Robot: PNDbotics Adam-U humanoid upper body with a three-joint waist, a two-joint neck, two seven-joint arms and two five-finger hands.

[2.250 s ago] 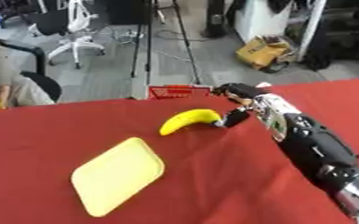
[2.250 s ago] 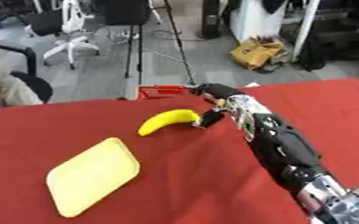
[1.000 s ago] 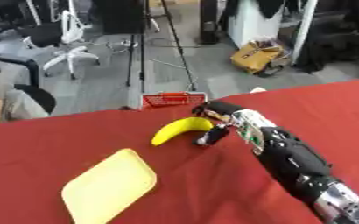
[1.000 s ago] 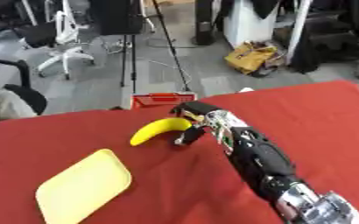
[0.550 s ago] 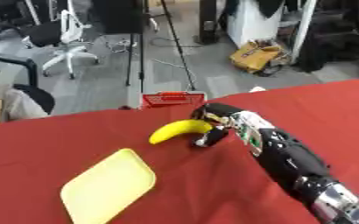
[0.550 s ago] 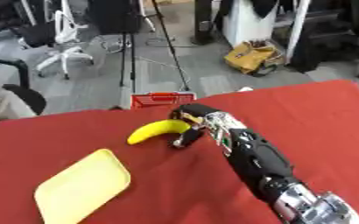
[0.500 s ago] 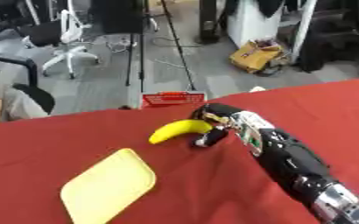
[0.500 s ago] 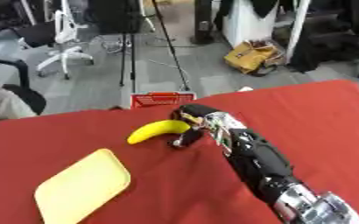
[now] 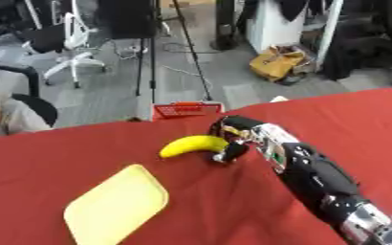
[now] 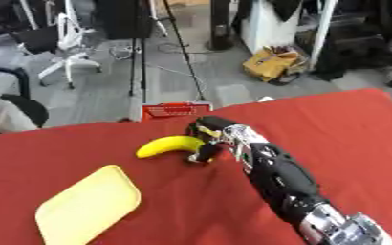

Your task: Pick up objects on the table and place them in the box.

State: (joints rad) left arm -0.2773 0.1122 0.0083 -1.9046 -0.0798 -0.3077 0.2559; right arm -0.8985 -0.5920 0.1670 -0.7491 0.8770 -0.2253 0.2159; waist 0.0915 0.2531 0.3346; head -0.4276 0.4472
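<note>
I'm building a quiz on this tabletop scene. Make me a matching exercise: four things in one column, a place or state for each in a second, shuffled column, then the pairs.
Things:
1. curved yellow banana
2. flat pale-yellow rectangular tray
3. small red wire basket
4. robot's right hand

Places or states:
A. at the table's far edge
B. lying near the front left
C. curled round one end of the fruit
D. mid-table, on the red cloth

Pairs: 1-D, 2-B, 3-A, 4-C
</note>
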